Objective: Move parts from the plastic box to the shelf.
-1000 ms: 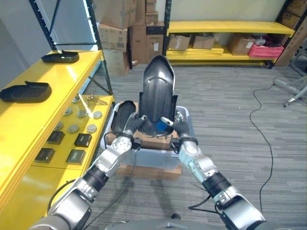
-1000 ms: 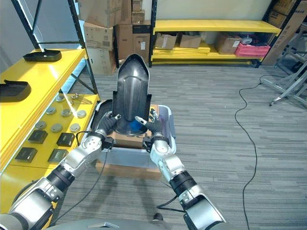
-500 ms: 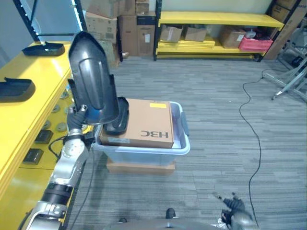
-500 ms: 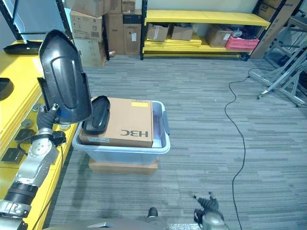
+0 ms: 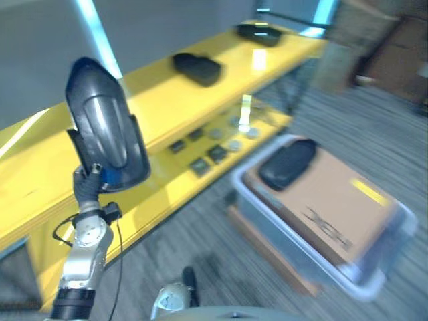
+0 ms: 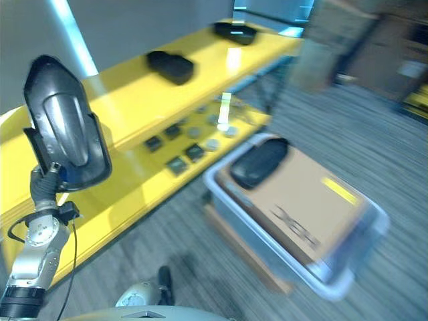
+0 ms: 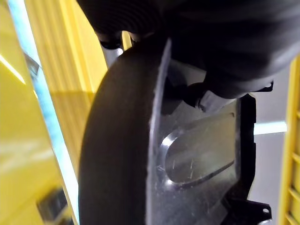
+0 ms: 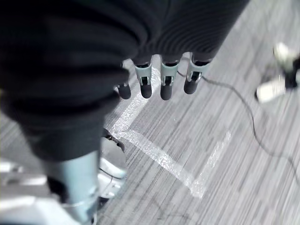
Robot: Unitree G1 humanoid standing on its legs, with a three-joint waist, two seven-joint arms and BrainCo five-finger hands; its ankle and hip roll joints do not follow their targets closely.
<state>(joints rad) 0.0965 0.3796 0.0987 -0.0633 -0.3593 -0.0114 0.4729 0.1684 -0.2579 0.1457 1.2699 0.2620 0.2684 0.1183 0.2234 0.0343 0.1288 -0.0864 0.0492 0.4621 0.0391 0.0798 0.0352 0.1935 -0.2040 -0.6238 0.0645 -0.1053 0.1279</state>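
Left eye view: we saw the left hand (image 5: 85,189) clenched round the base of the dark part (image 5: 105,134).
Part position: upright above that hand, before the yellow shelf (image 5: 200,100).
Right hand (image 8: 161,77): we found it relaxed, holding nothing.
Plastic box (image 5: 374,281): on a cardboard box.

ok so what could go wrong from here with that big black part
The left hand alone grips the tall black part at its lower end, upright, so it may tip or slip. Two black parts already lie on the yellow shelf; setting it down could knock them. The right hand hangs open over the floor, giving no support.
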